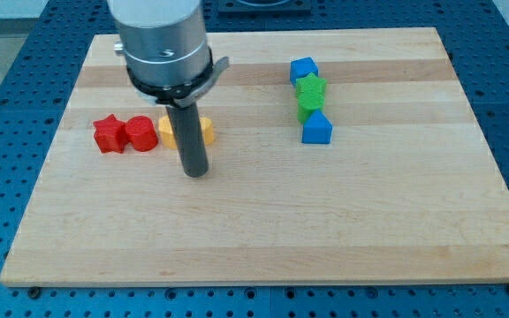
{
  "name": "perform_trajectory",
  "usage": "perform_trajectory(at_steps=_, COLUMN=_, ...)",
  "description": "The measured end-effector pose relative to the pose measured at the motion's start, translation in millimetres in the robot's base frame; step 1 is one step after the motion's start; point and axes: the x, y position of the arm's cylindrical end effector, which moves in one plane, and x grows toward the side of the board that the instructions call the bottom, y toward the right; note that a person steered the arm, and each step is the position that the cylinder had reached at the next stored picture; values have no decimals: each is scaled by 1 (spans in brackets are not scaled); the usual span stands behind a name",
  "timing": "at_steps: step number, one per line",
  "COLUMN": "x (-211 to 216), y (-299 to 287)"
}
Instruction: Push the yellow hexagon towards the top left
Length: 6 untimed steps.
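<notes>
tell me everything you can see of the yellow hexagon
The yellow hexagon is a small flat block, plastic-looking, lying on the wooden board left of centre. My rod hides part of it and of another yellow block, so yellow shows on both sides. Its left edge meets or nearly meets the red cylinder. My tip sits just below it.

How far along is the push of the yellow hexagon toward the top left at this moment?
Nothing looks done: the yellow hexagon sits mid-left on the board, beside another yellow block, the red cylinder and the red star. In hand: my tip rests just below the yellow pieces, the rod partly hiding them. Left: the whole push up-left.
</notes>
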Motion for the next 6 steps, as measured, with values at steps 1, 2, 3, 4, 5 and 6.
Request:
perform_trajectory(at_steps=1, x=0, y=-16)
perform_trajectory(at_steps=2, x=-16, y=-22)
perform_trajectory(at_steps=3, x=-38, y=-23)
perform_trajectory(at_steps=4, x=-60, y=-24)
perform_trajectory(at_steps=5, x=-88, y=-30)
perform_trajectory(at_steps=6, x=-117, y=-39)
